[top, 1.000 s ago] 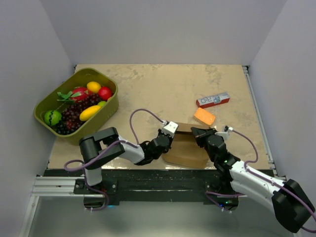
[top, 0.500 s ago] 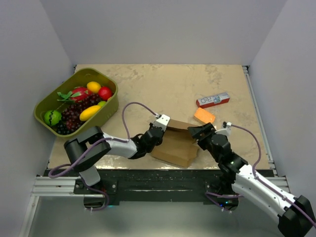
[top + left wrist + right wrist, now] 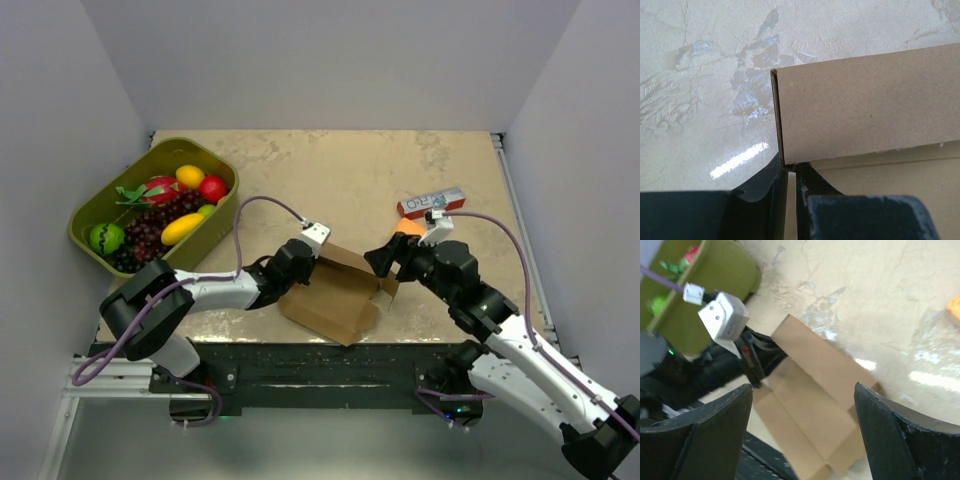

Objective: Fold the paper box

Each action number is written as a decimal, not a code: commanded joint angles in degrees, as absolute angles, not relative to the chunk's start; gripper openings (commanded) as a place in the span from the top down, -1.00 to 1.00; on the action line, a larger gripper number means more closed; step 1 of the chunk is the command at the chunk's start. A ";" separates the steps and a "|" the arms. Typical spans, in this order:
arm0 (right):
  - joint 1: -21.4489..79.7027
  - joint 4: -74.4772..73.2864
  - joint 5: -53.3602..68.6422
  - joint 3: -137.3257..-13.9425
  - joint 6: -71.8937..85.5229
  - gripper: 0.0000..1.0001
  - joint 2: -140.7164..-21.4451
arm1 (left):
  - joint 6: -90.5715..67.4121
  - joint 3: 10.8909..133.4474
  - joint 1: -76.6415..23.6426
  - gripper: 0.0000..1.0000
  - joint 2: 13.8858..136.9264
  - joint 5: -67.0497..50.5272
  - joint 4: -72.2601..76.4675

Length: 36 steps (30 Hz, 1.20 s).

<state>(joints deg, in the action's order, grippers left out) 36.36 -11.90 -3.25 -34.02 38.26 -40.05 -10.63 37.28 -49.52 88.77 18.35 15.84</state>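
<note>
The paper box (image 3: 335, 300) lay partly unfolded on the table (image 3: 350, 170) near its front edge, between the two arms. The left end effector (image 3: 789, 169) was clamped on a raised flap's corner. The right end effector (image 3: 800, 390) hung over the box, fingers wide apart.

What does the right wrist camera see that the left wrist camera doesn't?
Only the right wrist camera shows the green basket, a bit of the orange block, the white camera on the left arm, and the right claw wide open. Only the left wrist camera shows, close up, a flap's thin edge squeezed tight. Both show the paper box, the left claw pinching it, and the table.
</note>
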 commanded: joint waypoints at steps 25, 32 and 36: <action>66.26 -9.06 -41.73 -40.86 16.70 -0.61 -67.57 | -6.77 40.43 -46.84 1.00 87.63 4.66 4.22; 70.31 -13.44 -53.69 -45.52 21.09 -0.54 -76.37 | -6.77 40.52 -46.67 1.00 87.19 4.31 3.96; 72.50 -17.31 -58.62 -48.42 25.21 -0.43 -81.29 | -6.86 40.17 -46.67 1.00 87.19 5.27 4.74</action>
